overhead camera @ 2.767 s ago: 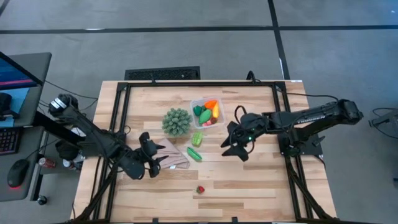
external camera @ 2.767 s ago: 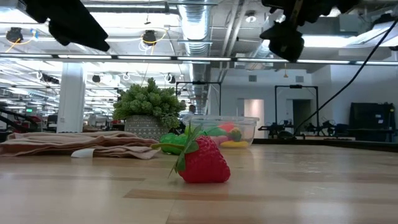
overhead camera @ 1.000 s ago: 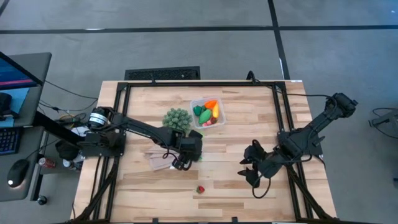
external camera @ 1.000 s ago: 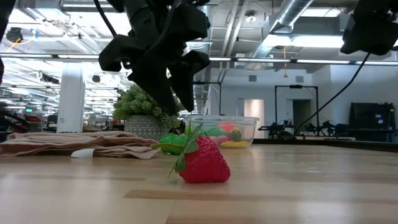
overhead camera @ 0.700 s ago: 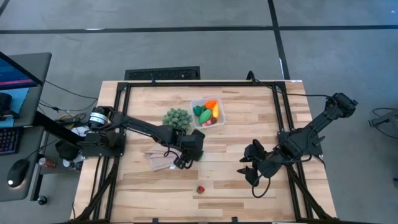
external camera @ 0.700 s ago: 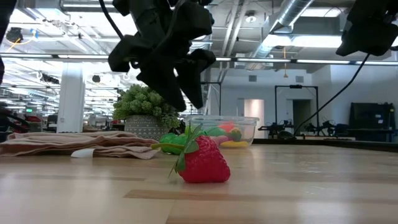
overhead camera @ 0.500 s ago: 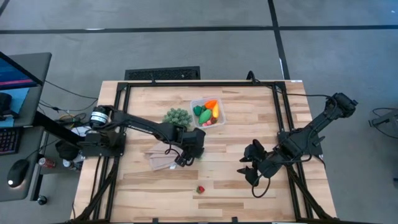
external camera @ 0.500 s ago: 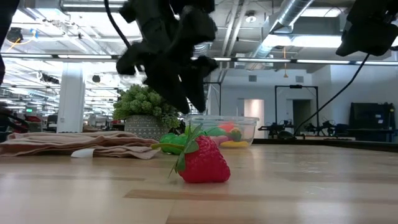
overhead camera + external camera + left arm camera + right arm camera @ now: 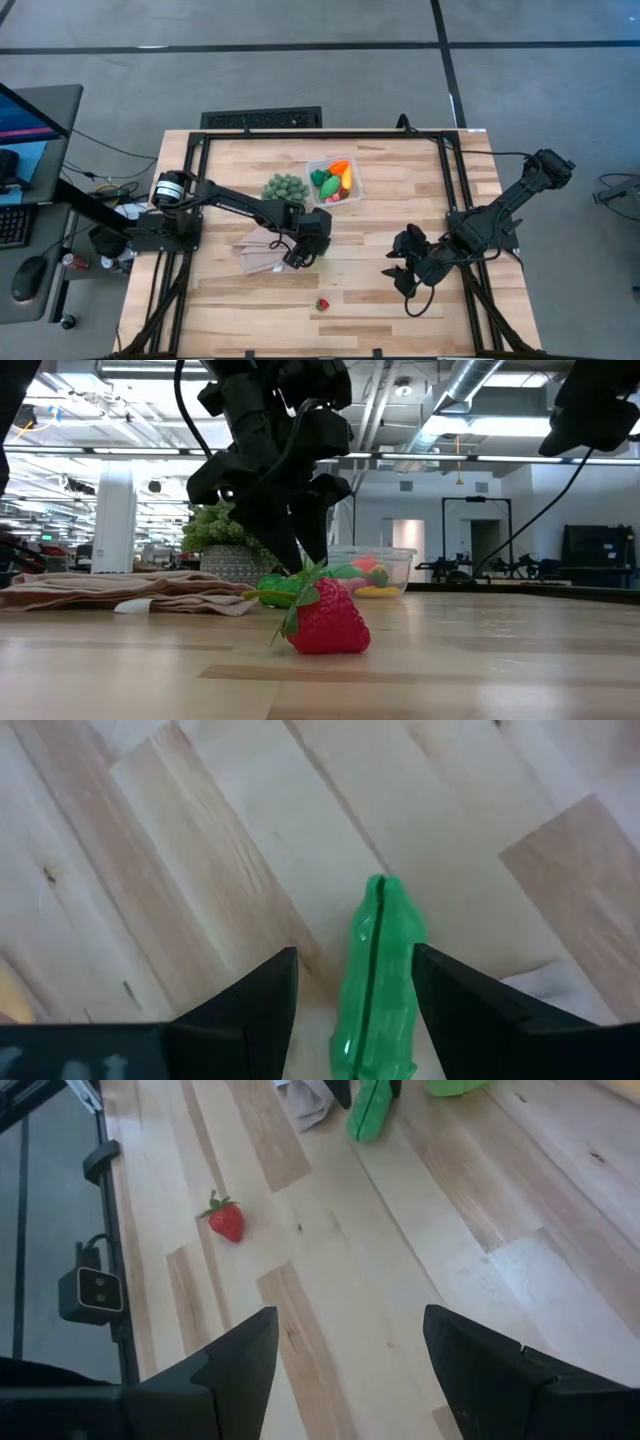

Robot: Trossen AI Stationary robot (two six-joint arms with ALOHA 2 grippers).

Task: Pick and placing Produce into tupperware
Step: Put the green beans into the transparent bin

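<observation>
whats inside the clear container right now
The clear container holds a carrot, a green pepper, a banana and something red. Anything beneath them is hidden.

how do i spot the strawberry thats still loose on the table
Start at the clear tupperware near the table's far edge, then come toward the near edge, past the left pincer poised over a green pod. The strawberry lies alone on bare wood there, the only small red piece outside the tupperware.
</observation>
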